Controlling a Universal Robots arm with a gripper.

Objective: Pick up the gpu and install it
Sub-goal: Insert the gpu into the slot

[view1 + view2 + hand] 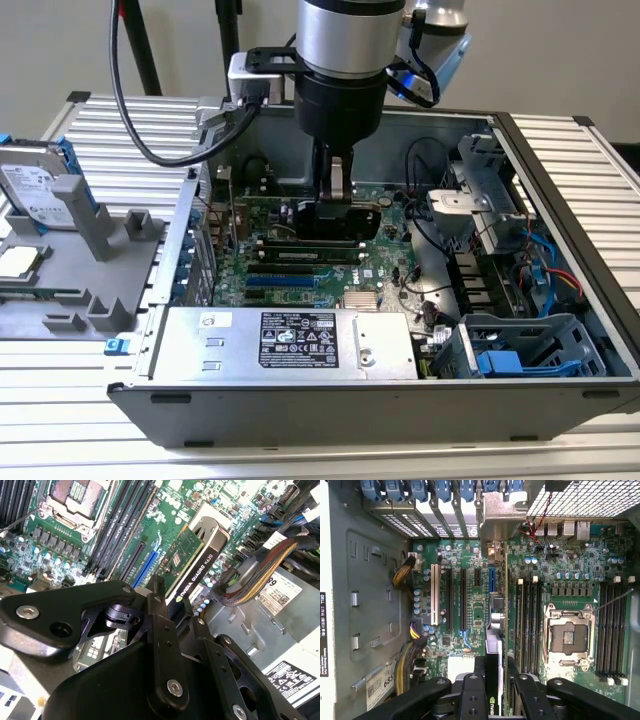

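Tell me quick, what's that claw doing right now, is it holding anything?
Gripper: shut on the gpu, holding it upright over the motherboard inside the open computer case.

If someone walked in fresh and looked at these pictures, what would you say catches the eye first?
First, the arm reaching down into the open computer case, its gripper shut on the gpu and holding it on edge over the green motherboard. In the first wrist view the card stands beside the row of black slots. Then the grey power supply along the case's near side, and the hard drive outside, at the exterior view's left.
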